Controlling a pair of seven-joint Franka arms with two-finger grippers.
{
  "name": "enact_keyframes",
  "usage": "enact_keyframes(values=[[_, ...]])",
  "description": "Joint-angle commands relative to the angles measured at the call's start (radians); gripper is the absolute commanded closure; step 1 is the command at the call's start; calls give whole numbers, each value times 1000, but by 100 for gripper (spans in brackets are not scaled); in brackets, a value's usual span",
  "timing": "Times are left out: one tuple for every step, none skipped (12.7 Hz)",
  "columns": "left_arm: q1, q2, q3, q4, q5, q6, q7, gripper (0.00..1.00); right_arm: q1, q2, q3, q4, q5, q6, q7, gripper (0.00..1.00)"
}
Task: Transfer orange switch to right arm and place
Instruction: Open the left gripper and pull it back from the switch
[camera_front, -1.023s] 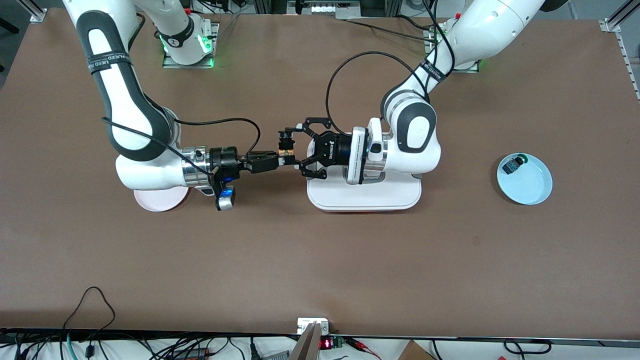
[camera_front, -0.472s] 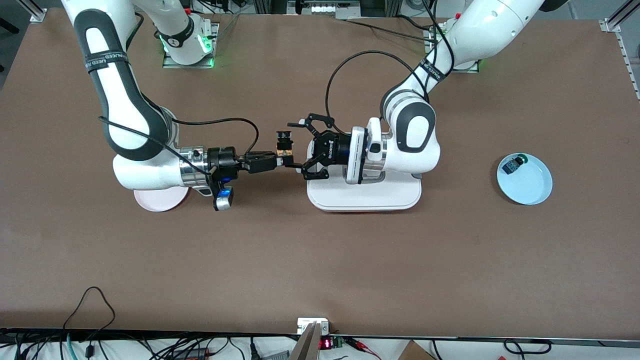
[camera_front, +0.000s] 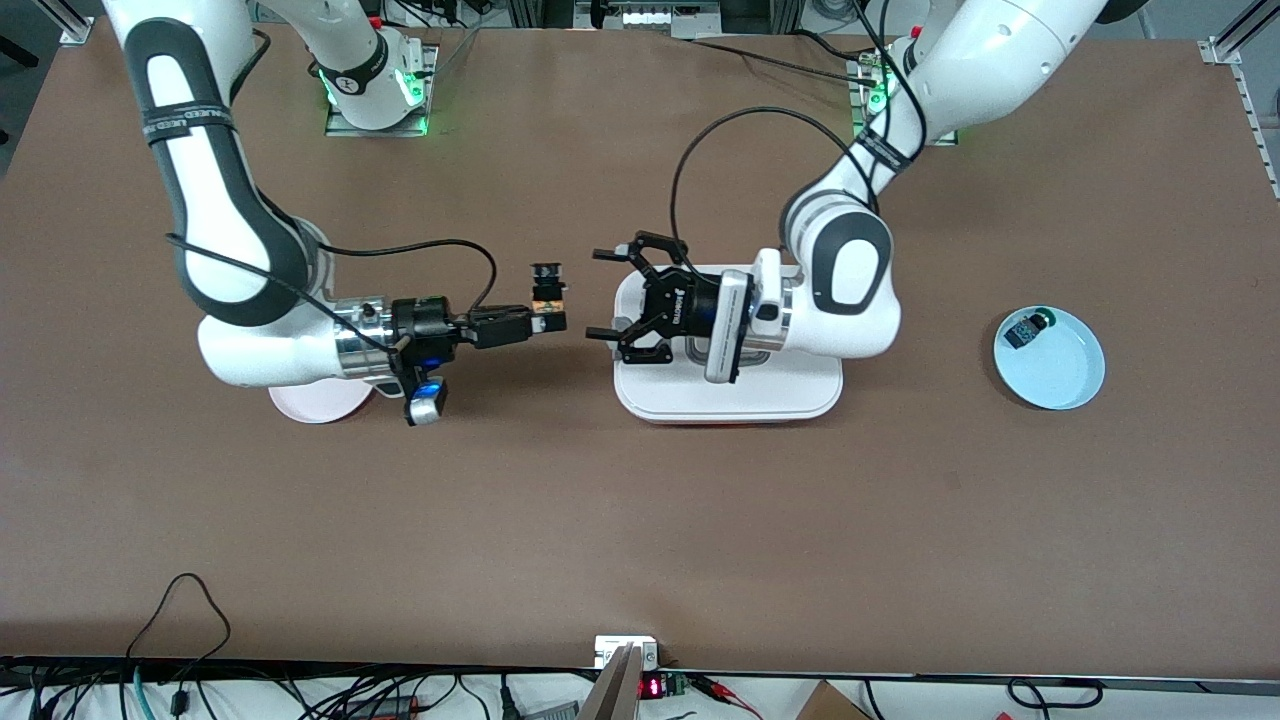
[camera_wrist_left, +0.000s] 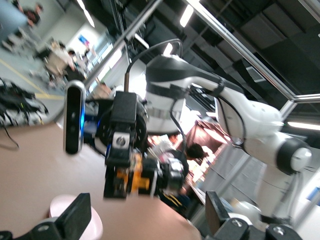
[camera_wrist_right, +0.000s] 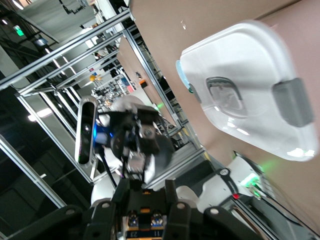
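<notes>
My right gripper (camera_front: 548, 318) is clamped on the orange switch (camera_front: 548, 294), in the air over bare table between the pink plate (camera_front: 312, 404) and the white tray (camera_front: 728, 392). In the front view the switch's long axis runs toward my bases — black end farthest from the front camera, orange band at my fingertips (the left wrist view shows the orange part mid-body). My right forearm is held high and level, pointing at the left arm. My left gripper (camera_front: 602, 293) hangs over the tray's edge, spread wide and holding nothing, facing the switch across a clear gap. A blue plate (camera_front: 1070, 380) sits toward the left arm's end.
</notes>
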Motion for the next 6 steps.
enact_keyframes(values=[[86,-32,-2,12,193,-102,-190,0,-67,-3,6,24,-127,-87,-12,100],[117,-34,-2,15,267,-149,-255,0,-94,5,6,47,-205,-125,-14,100],[141,-34,-3,33,327,-191,-313,0,-110,11,6,67,-291,-144,-18,100],[167,-34,0,39,379,-244,-377,0,-127,14,6,93,-381,-158,-27,100],[215,-32,0,46,478,-304,-464,0,-145,14,6,116,-479,-188,-33,100],[238,-32,1,62,528,-337,-512,0,-156,14,5,135,-581,-202,-61,100]])
